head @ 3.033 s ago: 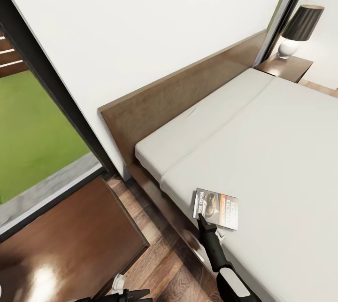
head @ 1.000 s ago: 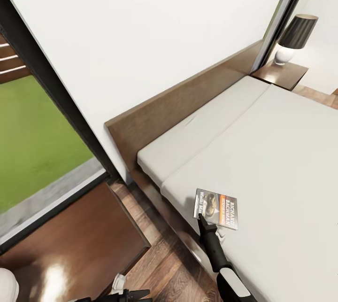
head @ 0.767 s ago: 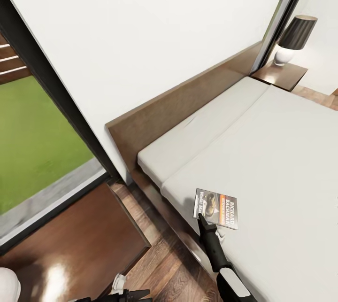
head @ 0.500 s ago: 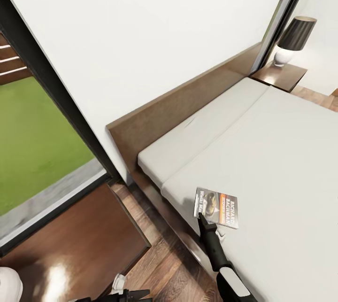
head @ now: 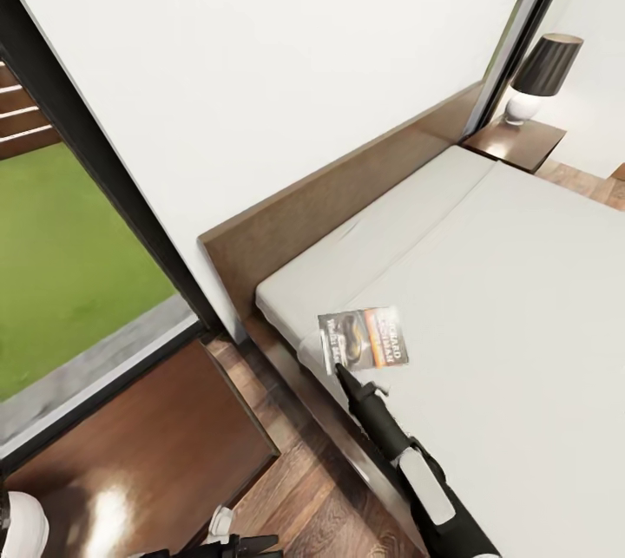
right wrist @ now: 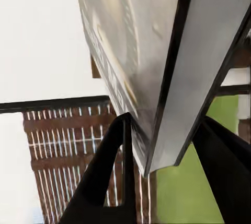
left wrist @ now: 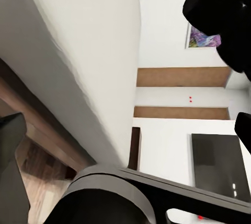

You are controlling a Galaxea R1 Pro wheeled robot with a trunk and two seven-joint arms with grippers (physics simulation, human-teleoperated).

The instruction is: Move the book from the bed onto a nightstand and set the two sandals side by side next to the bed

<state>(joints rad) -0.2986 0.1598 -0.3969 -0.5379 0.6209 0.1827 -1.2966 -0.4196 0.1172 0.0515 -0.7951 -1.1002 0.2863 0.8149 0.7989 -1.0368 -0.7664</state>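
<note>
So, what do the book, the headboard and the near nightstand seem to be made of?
Book: thin printed paper with a slightly glossy cover, held in the right tool. Headboard: dark brown wood, matte, faint grain. Nightstand: dark wood, probably lacquered; its top shows a bright reflection.

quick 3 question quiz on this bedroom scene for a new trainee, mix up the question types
1. True or false: the book lies flat on the bed.
2. Multiple choice: what stands on the far nightstand? A) a lamp B) a sandal C) a clock
3. Fill in: the book is gripped by the ____ gripper.

Key
1. False: it is lifted, tilted and pinched at its edge; the right wrist view shows the book between the fingers.
2. A: a lamp with a dark shade and white base.
3. right
</note>
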